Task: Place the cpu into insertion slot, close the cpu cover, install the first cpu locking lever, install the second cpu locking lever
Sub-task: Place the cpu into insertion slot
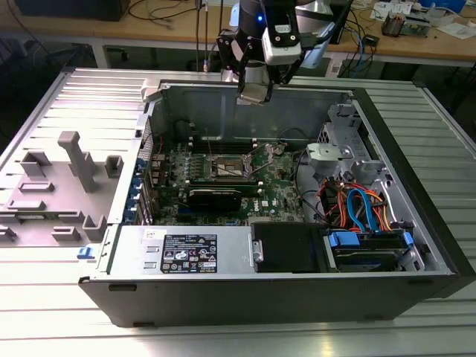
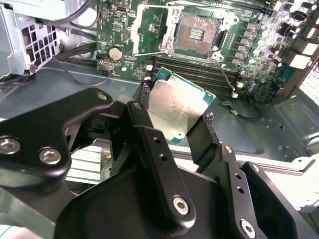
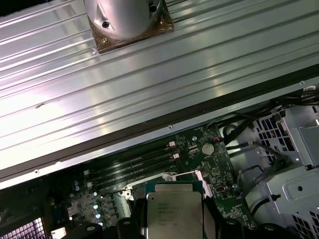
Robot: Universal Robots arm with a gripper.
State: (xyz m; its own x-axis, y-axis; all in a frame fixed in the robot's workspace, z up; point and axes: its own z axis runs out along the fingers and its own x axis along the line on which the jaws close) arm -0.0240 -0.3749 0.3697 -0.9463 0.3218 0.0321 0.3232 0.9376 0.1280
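My gripper [image 1: 254, 92] hangs above the back wall of the open computer case, shut on the cpu [image 1: 253, 94]. In the second wrist view the cpu [image 2: 175, 107], silver-topped with a green edge, sits tilted between the two black fingers [image 2: 149, 119]. In the first wrist view the cpu [image 3: 174, 211] shows its printed face. Below on the green board lies the insertion slot [image 2: 197, 31], a dark uncovered square socket. The cpu cover [image 2: 149, 27] stands swung open beside it. From the exterior view the insertion slot [image 1: 229, 168] is well below and in front of the gripper.
Black memory sticks [image 2: 199, 72] run alongside the socket. A drive cage [image 1: 338, 145] and coloured cables [image 1: 361, 208] fill the exterior view's right of the case. A power supply [image 1: 186, 253] lies at the front. Grey fixtures [image 1: 74, 160] stand on the ribbed table.
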